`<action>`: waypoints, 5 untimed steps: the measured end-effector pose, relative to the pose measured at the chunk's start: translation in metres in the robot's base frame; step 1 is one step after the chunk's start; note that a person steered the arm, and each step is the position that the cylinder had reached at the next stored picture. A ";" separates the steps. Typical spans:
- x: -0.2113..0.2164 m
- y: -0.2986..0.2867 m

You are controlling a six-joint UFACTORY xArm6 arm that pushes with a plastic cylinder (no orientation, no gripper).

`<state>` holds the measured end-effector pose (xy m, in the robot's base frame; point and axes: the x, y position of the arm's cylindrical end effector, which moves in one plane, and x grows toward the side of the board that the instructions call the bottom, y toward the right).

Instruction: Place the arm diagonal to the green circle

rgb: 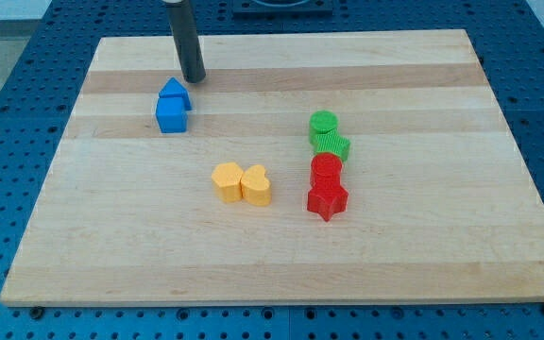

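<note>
Tip: my tip [195, 79] rested on the worktop [423, 255], far up-left of the green circle [323, 122].
End effector: a bare rod, holding nothing.
Green circle: touched the green star [331, 144] below it.
Blue blocks [172, 106]: just below-left of the tip.

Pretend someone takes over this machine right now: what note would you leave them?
My tip rests on the wooden board near the view's top left, just above the two blue blocks. The green circle block sits right of centre, heading a column with a green star-like block and two red blocks. Left to do: bring my tip diagonal to the green circle block.
</note>
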<state>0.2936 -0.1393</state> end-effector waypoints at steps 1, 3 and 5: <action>0.009 0.000; 0.008 0.014; 0.008 0.058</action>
<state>0.3017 -0.0815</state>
